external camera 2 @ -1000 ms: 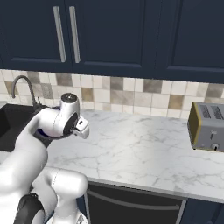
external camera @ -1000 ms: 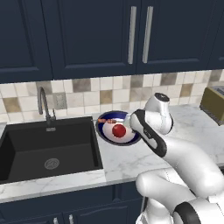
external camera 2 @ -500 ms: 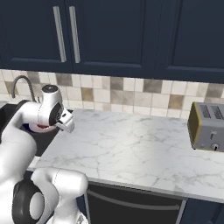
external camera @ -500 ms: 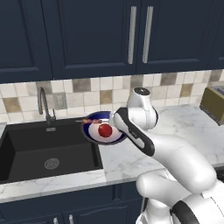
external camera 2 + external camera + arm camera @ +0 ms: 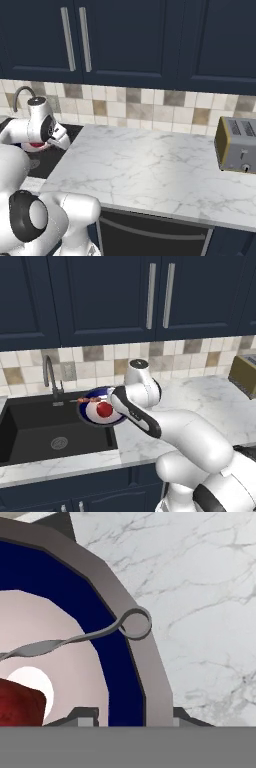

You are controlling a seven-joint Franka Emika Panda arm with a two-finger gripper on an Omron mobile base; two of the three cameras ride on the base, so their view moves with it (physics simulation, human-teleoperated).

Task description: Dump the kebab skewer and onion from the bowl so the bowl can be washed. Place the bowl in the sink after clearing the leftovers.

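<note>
Bowl now over sink

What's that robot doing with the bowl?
The white robot arm holds a blue bowl by its rim with its gripper, lifted over the right edge of the black sink. A red onion and a kebab skewer are in the bowl, so the leftovers are not dumped yet. A toaster sits farther along the marble counter.

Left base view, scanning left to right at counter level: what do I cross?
faucet → sink → bowl holding the onion and kebab skewer → robot arm → toaster
</note>
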